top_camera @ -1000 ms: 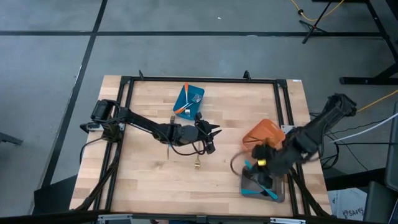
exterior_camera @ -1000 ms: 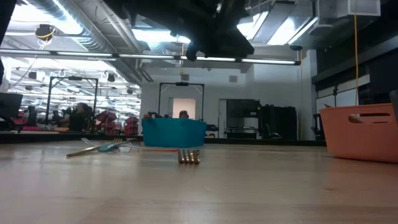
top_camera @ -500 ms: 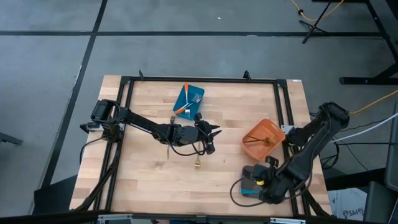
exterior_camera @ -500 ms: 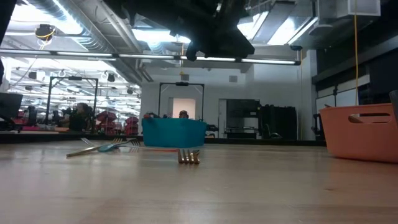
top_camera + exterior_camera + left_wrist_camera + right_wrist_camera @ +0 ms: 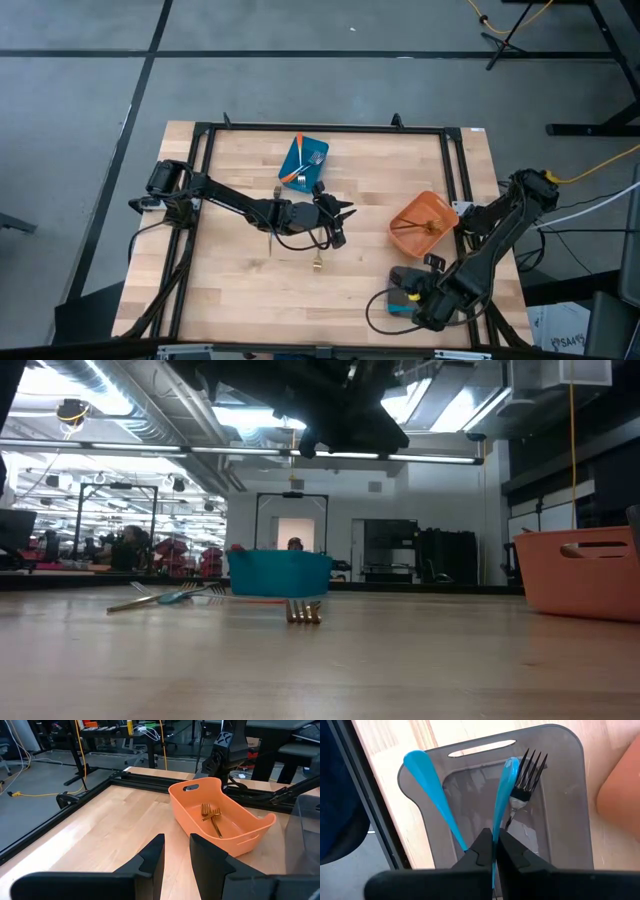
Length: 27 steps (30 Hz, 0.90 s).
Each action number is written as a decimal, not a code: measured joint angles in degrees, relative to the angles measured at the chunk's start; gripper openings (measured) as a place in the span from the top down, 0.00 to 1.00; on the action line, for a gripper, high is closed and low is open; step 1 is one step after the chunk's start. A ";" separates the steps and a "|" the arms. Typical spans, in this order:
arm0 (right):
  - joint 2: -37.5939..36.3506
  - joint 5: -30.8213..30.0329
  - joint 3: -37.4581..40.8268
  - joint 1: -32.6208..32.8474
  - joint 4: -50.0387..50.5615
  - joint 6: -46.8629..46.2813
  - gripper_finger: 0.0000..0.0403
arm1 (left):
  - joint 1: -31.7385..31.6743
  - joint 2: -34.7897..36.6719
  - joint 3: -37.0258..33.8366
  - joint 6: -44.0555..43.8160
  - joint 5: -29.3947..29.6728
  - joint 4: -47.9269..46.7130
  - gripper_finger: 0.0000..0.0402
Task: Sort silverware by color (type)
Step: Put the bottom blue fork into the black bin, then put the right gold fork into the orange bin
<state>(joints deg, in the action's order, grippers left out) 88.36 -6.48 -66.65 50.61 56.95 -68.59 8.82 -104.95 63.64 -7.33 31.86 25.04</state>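
Two blue forks (image 5: 432, 795) lie in the grey tray (image 5: 565, 795), lower right from above. Right gripper (image 5: 495, 851) hangs over them, clenched, empty. Left gripper (image 5: 175, 851) waits mid-table, fingers apart, facing the orange bin (image 5: 235, 827).

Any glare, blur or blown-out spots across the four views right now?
Low view: the ceiling lights blow out and the arm above shows only as a silhouette; the gold fork on the table is soft. Left wrist view: a bright sheen on the wood beside the orange bin. Right wrist view: the grey tray is sharp, the right gripper blurred. High view: even light.
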 joint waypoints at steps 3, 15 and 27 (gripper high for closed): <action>0.00 0.02 0.00 0.00 0.02 0.02 0.99 | 0.00 0.00 0.00 0.00 0.01 0.00 0.79; 0.00 0.04 0.00 0.00 0.02 0.04 0.81 | 0.00 0.00 0.00 0.00 0.02 -0.02 0.79; 0.00 0.04 0.00 0.00 0.02 0.06 0.79 | 0.00 -0.04 0.00 0.00 0.02 -0.15 0.79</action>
<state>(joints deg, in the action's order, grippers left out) 88.36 -6.44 -66.65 50.61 56.97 -68.53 8.82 -104.99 63.64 -7.33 31.88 24.88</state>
